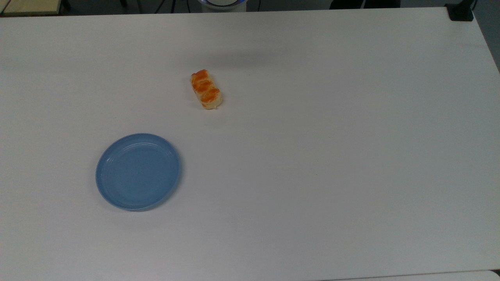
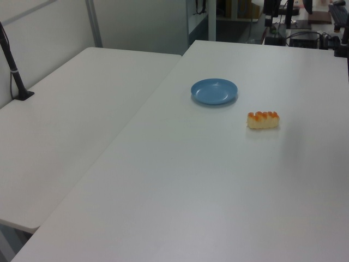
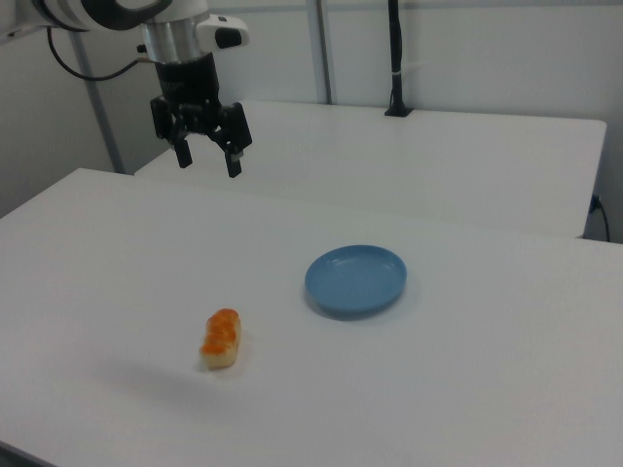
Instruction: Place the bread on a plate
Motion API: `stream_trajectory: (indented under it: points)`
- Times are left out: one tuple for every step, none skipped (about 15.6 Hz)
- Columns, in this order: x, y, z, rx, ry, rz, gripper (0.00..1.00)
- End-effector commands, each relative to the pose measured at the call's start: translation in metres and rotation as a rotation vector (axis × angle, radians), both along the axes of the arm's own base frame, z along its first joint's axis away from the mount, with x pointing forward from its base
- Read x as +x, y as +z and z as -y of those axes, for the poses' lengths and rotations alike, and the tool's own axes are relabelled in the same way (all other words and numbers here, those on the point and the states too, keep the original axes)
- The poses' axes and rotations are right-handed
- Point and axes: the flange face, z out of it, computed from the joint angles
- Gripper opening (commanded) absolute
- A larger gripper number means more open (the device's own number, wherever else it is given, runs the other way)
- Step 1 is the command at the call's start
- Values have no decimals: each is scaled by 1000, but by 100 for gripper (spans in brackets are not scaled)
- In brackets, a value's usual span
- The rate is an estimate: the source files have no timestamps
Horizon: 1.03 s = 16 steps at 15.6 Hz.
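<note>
The bread (image 1: 206,89) is a small pale-yellow roll with orange-brown glazed humps, lying on the white table (image 1: 312,156); it also shows as the bread (image 2: 263,119) and the bread (image 3: 221,338). The light-blue plate (image 1: 138,171) lies empty, apart from the roll, toward the top view's lower left; the plate (image 2: 214,91) and the plate (image 3: 356,278) show likewise. In the right view my gripper (image 3: 207,162) hangs high above the table, up and to the left of the bread, open with nothing between its fingers.
A second white table (image 2: 71,125) adjoins on the left view's left, with a black pole (image 2: 12,71) clamped to it. A black clamp (image 1: 461,11) sits at the top view's upper right corner. Equipment and cables (image 2: 305,27) stand beyond the far edge.
</note>
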Motion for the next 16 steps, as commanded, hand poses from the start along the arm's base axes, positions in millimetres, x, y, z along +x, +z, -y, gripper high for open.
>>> stream_trajectory:
  points:
    - [6, 0, -4, 20, -32, 37, 100]
    - [6, -1, -4, 23, -47, 42, 100]
    - [7, -1, -5, 30, -56, 43, 100]
    - [7, -1, -7, 55, -75, 46, 100]
    - [8, 0, -8, 83, -107, 48, 100]
    - [8, 0, -8, 94, -120, 49, 100]
    - [8, 0, -9, 97, -128, 49, 100]
    - [9, -3, -10, 91, -113, 41, 100]
    - [9, -4, -11, 85, -105, 34, 100]
    - [9, -4, -12, 85, -99, 34, 100]
    - [9, -6, -12, 78, -92, 34, 100]
    - [9, -8, -11, 53, -79, 31, 100]
    - [9, -8, -9, 26, -71, 28, 100]
    - [9, -8, -10, 20, -68, 28, 100]
    - [9, -8, -10, 20, -65, 26, 100]
    - [8, -12, -11, 21, -63, 17, 100]
